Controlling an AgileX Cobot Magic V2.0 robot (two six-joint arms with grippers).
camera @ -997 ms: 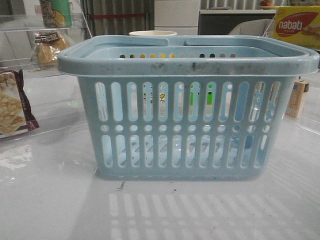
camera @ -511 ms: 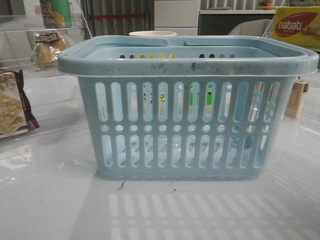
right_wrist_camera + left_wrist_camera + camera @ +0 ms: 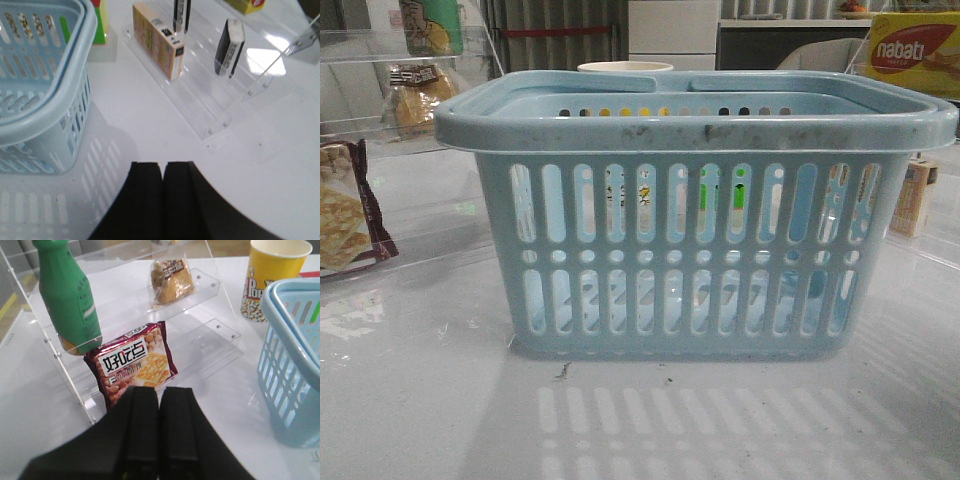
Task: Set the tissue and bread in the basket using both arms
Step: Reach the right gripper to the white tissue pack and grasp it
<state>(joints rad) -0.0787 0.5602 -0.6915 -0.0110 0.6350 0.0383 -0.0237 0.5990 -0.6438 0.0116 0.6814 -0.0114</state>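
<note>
Nothing has shifted since the earlier frames: the basket [image 3: 695,220] sits mid-worktop [image 3: 420,400]. Both the left gripper [image 3: 159,430] and right gripper [image 3: 163,195] show jaws clenched, empty. The bread [image 3: 172,282] stands on a clear shelf [image 3: 210,300]; the tissue [image 3: 230,47] stands upright on a clear rack [image 3: 200,110].

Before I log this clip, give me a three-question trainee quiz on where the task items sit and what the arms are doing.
1. True or false: the bread already lies inside the basket.
2. Multiple choice: on the clear shelf, the tissue stands A) flat on its face, B) upright on its edge, C) inside the basket.
3. Fill in: the jaws of the left gripper and right gripper are both ____.

Key: 1 false, it sits on the clear shelf; 2 B; 3 shut, holding nothing.
</note>
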